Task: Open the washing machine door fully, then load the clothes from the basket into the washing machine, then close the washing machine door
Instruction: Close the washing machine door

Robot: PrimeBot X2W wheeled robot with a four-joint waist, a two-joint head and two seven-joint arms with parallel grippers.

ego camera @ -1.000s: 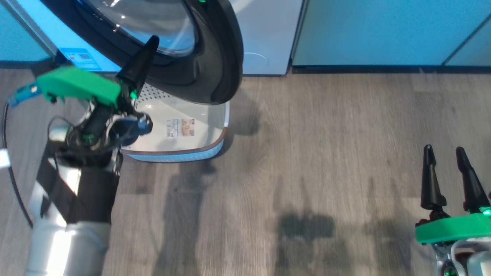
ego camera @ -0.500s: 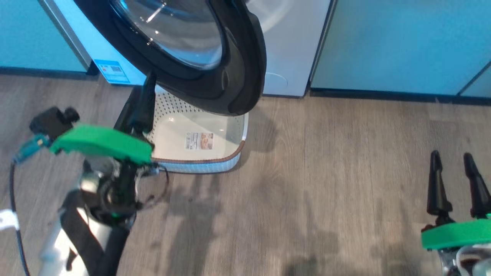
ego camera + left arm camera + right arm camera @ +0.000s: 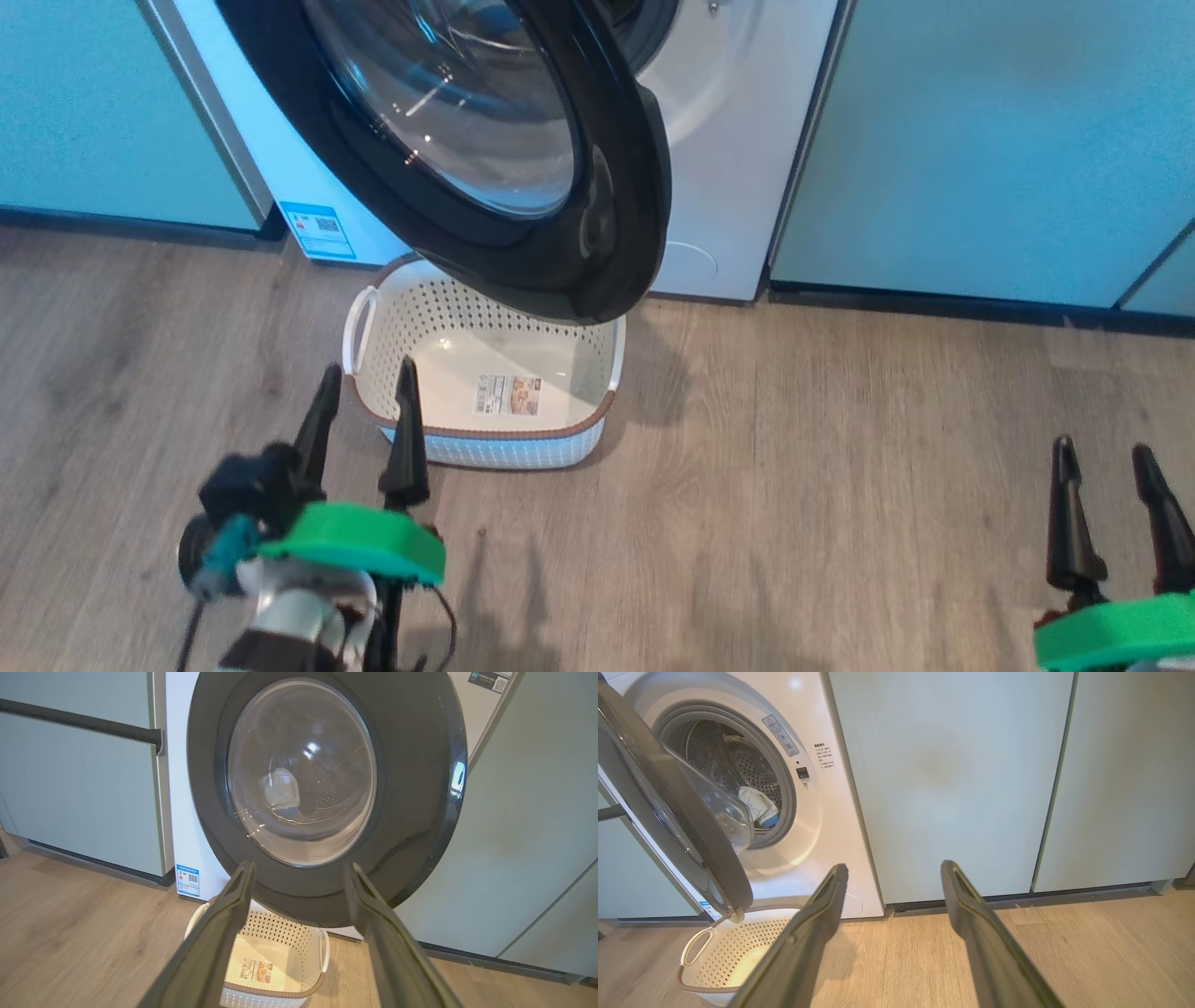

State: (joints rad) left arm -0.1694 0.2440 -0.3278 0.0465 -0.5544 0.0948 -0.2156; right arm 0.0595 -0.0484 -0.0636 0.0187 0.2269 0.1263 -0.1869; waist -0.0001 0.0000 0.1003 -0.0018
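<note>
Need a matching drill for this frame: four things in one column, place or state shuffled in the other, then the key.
Things:
1. washing machine door
2. basket
3. clothes
4. left claw

Place or state:
a. inside the drum
b. open, holding nothing
c. swung open
d. on the floor, below the door's lower edge

Pairs: 1-c, 2-d, 3-a, 4-b
</note>
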